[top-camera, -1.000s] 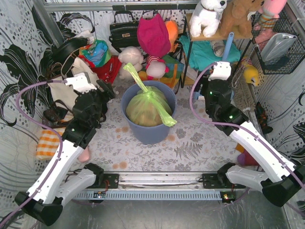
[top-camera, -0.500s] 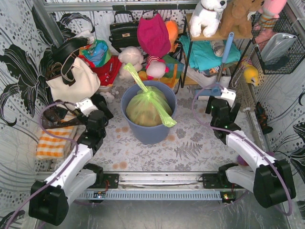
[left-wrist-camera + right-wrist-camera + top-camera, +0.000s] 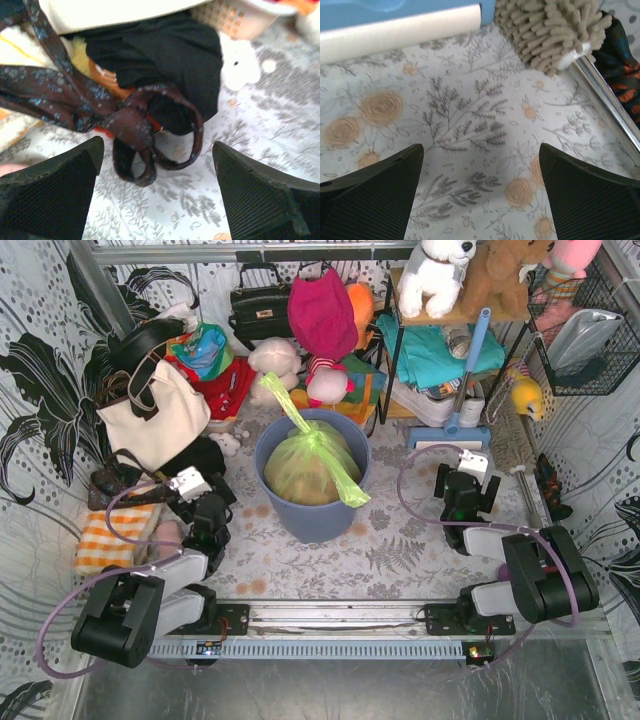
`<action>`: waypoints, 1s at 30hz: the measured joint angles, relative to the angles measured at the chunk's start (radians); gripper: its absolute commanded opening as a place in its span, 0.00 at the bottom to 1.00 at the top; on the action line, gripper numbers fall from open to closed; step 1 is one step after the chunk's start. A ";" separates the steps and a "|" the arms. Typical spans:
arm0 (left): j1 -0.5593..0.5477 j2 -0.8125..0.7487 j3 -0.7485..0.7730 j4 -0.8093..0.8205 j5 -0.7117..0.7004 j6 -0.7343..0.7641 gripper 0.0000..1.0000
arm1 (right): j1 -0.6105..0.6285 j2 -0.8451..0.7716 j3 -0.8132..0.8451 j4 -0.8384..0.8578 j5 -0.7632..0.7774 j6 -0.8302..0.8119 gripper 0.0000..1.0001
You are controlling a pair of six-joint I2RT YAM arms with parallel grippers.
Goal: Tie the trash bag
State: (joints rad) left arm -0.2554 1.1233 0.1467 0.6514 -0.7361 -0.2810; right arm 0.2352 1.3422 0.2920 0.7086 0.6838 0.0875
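Lime-green trash bag, apparently knotted, is sitting in the blue-grey bin between the left pincer and right pincer, both gaping empty and well clear, since tying seems done.

My left claw: black, with a fine woven grain on both pads.
My right claw: the same black, the same grain.
Trash bag: see-through lime green, with tan-orange showing inside.
Bin: plain blue-grey.
Tablecloth: pale grey-white, printed with grey fern sprigs and peach roses.
Strap: dark brown, flecked with blue.
Mop head: beige-grey shag.
Checked cloth: orange and white squares.
Tote: cream, with black handles.
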 measured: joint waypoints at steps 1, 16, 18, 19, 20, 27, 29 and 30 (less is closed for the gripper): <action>0.005 0.006 -0.011 0.059 0.009 0.011 0.98 | -0.003 0.010 -0.004 0.035 -0.010 -0.011 0.97; 0.074 0.288 0.010 0.490 0.272 0.173 0.98 | -0.136 0.098 -0.025 0.327 -0.261 -0.115 0.97; 0.082 0.291 0.010 0.509 0.320 0.186 0.98 | -0.151 0.125 -0.028 0.339 -0.289 -0.115 0.97; 0.086 0.293 0.010 0.517 0.350 0.192 0.98 | -0.153 0.133 -0.029 0.344 -0.305 -0.115 0.97; 0.090 0.296 0.010 0.524 0.375 0.198 0.98 | -0.154 0.135 -0.031 0.350 -0.323 -0.115 0.97; 0.106 0.341 0.009 0.581 0.475 0.219 0.98 | -0.188 0.186 -0.100 0.494 -0.473 -0.132 0.97; 0.106 0.342 0.009 0.584 0.475 0.219 0.98 | -0.189 0.193 -0.101 0.504 -0.491 -0.134 0.97; 0.107 0.342 0.009 0.584 0.475 0.219 0.98 | -0.189 0.193 -0.101 0.511 -0.497 -0.134 0.97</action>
State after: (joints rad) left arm -0.1486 1.4651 0.1558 1.2358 -0.2611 -0.0620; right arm 0.0460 1.5349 0.1909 1.2194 0.1871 -0.0463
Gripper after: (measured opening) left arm 0.976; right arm 0.969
